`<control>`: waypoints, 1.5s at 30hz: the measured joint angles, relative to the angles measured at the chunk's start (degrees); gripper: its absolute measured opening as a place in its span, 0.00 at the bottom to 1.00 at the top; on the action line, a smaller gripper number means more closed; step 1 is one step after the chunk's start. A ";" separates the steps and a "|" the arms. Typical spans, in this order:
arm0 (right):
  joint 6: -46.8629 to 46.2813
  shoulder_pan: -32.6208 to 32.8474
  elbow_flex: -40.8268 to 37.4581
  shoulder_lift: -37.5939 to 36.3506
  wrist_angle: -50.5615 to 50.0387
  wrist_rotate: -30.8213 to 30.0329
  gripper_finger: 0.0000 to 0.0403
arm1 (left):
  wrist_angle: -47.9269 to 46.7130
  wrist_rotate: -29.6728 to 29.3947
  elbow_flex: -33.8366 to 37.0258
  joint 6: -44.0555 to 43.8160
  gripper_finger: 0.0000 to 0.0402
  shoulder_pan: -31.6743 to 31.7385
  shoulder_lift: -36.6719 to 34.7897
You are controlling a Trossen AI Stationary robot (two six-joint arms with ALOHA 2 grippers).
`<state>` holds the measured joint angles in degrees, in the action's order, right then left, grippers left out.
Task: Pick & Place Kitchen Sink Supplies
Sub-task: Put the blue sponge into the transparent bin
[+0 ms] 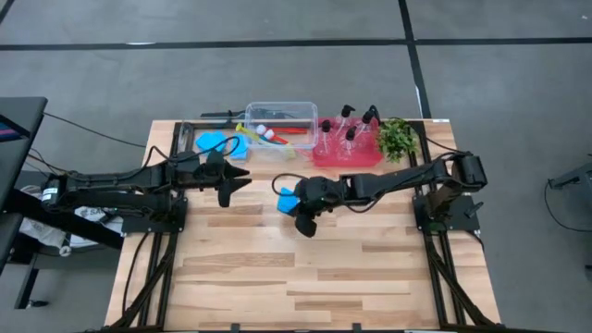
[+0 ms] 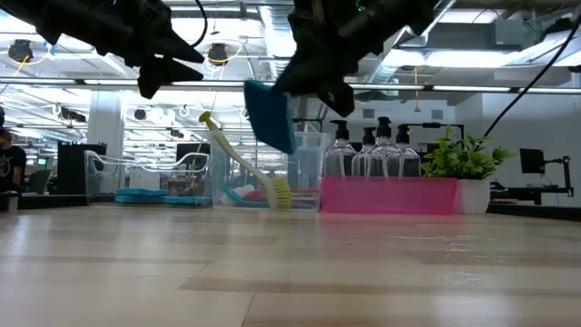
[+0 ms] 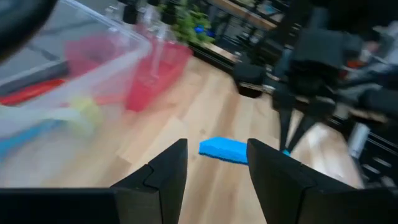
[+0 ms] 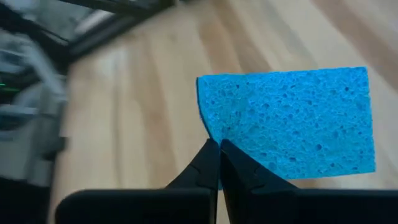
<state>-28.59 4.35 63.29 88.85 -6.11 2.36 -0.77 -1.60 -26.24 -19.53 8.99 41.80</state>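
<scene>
The right hand [image 1: 298, 209] is pinched tight on the edge of a bright blue sponge [image 1: 289, 202] and has it lifted clear of the bench [image 1: 370, 277], near the middle and a little toward the back edge. In the right wrist view the two dark fingers [image 4: 214, 163] meet on the sponge's rim with no gap between them. From table height the sponge [image 2: 270, 114] hangs tilted in the air below the arm.

The left hand [image 1: 231, 179] hovers above the bench toward the back left, its fingers [image 3: 169, 167] spread apart with nothing between them. It points at the right hand and the sponge.

Along the back edge stands a clear tub [image 1: 282, 116] with a red brush [image 1: 294, 130] and a yellow-green brush [image 2: 243, 163] in it, the latter leaning up over the rim. Just left of the tub lie two more blue sponges [image 1: 220, 142]. Just right of the tub a red tray [image 1: 347, 155] carries four clear pump bottles [image 1: 351, 139], standing upright. A small green plant [image 1: 397, 138] sits beside the tray toward the back right corner.

No brand, label or writing can be read on any of these things.
</scene>
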 joint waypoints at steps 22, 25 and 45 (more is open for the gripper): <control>-7.64 -4.82 0.02 0.73 21.96 22.58 0.00 | 3.84 13.87 0.00 25.08 0.42 -0.12 0.00; -7.92 -5.69 0.02 0.73 21.81 24.96 0.00 | 3.84 13.85 0.00 38.41 0.42 -0.61 0.00; -6.99 -7.40 0.02 0.73 22.46 26.23 0.00 | 22.23 14.65 -0.02 50.85 0.42 -7.21 16.73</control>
<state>-35.58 -3.05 63.31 89.58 16.35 28.59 21.46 13.05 -26.26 31.32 1.78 58.53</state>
